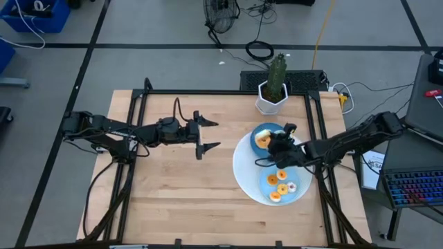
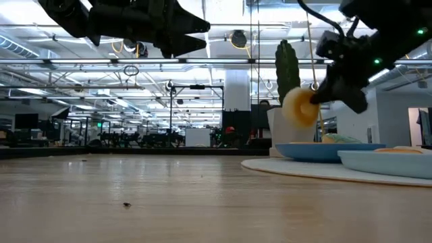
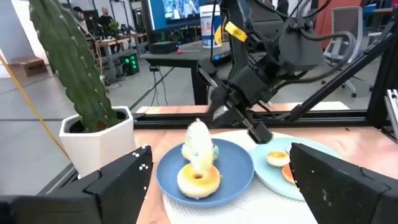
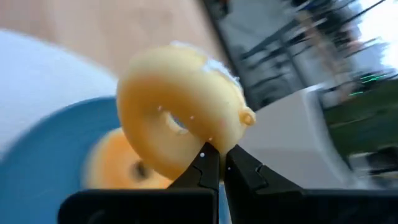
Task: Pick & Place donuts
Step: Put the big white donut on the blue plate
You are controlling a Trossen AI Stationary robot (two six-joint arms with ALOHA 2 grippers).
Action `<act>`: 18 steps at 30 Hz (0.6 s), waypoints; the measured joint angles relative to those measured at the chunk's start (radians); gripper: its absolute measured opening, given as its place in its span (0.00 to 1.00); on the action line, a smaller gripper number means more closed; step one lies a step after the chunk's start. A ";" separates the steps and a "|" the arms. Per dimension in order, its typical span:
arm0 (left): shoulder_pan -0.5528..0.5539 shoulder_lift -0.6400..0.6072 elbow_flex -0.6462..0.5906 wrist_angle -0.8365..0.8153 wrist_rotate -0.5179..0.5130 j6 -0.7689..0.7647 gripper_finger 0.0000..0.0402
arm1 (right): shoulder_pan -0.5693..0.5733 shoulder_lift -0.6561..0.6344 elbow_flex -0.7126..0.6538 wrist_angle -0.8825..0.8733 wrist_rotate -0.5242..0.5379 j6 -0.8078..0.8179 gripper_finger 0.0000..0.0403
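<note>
Dark right gripper fingertips (image 4: 217,165) pinched tight on rim of pale yellow iced ring donut (image 4: 180,118), donut hanging clear above round blue plate (image 1: 265,128) at far side of large white disc (image 1: 242,173).

Judgement: lower steadily, release only once donut sits flat beside orange-yellow donut (image 3: 198,179) already on plate; thin rim grip risks swing or slip.

Left gripper (image 1: 208,136) idle over bare wood mid-table, fingers spread wide, holding nothing.

Views compared:
- high view best shows second blue plate (image 1: 294,197) nearer front, several donuts on it.
- low view alone shows lift height.
- left wrist view shows green cactus in white pot (image 3: 81,112) just beside target plate.
</note>
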 joint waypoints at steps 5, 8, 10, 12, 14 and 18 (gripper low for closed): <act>0.000 0.000 0.000 -0.020 0.000 -0.011 0.91 | 0.056 0.001 0.000 -0.109 -0.130 0.181 0.00; 0.000 0.000 0.000 -0.020 0.000 -0.012 0.92 | 0.088 0.001 0.000 -0.159 -0.140 0.234 0.00; 0.000 0.000 0.000 -0.020 0.000 -0.013 0.91 | 0.099 0.001 0.000 -0.203 -0.145 0.279 0.00; 0.000 0.000 0.000 -0.020 0.000 -0.016 0.90 | 0.106 0.001 0.000 -0.261 -0.149 0.348 0.00; 0.000 0.000 0.000 -0.020 0.000 -0.027 0.90 | 0.113 0.001 0.000 -0.317 -0.154 0.423 0.00; 0.000 0.000 0.000 -0.023 0.000 -0.034 0.91 | 0.127 0.001 0.000 -0.383 -0.236 0.538 0.00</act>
